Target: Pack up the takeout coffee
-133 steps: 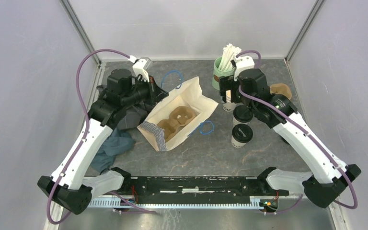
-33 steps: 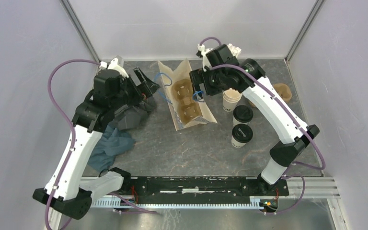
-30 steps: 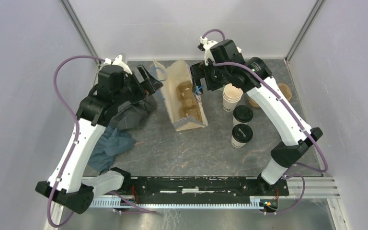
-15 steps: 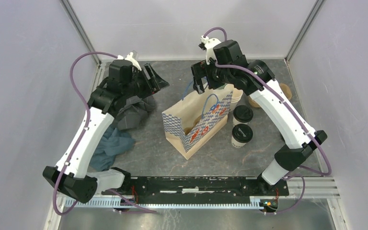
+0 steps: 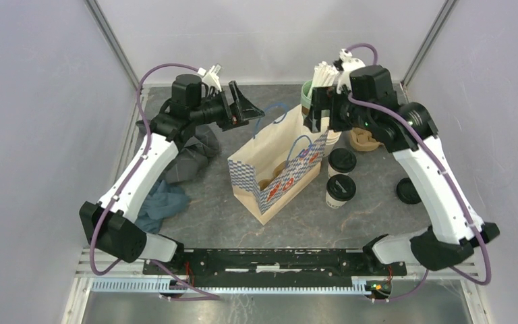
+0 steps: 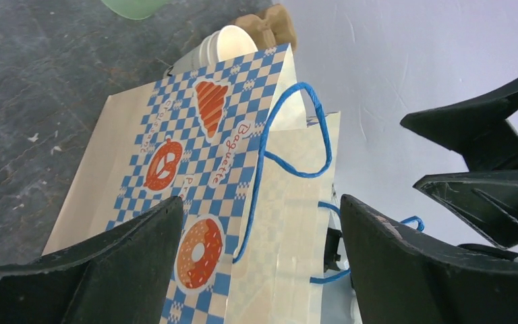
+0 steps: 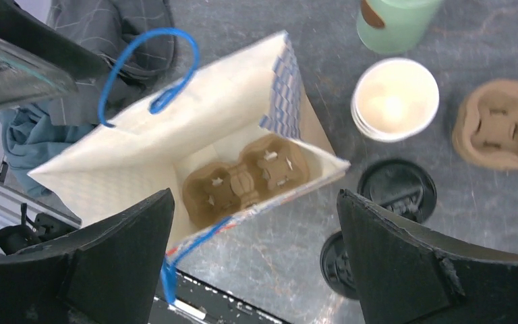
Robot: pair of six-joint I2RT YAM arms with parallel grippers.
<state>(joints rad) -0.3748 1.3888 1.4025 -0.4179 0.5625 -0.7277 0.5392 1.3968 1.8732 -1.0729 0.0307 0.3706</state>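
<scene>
Coffee is not packed yet: two lidded cups (image 5: 342,160) stand on the table just beside the paper bag (image 5: 273,152), which stands upright. The left gripper (image 6: 260,209) and right gripper (image 7: 255,196) both have fingers wide apart and hold nothing. I think the right one should take a cup by its white side under the lid. It should keep the cup straight up and lower it slowly into a hole of the brown carrier (image 7: 246,179). The right wrist view looks down into the bag and shows those holes empty. The left wrist view shows the bag's printed outside.
</scene>
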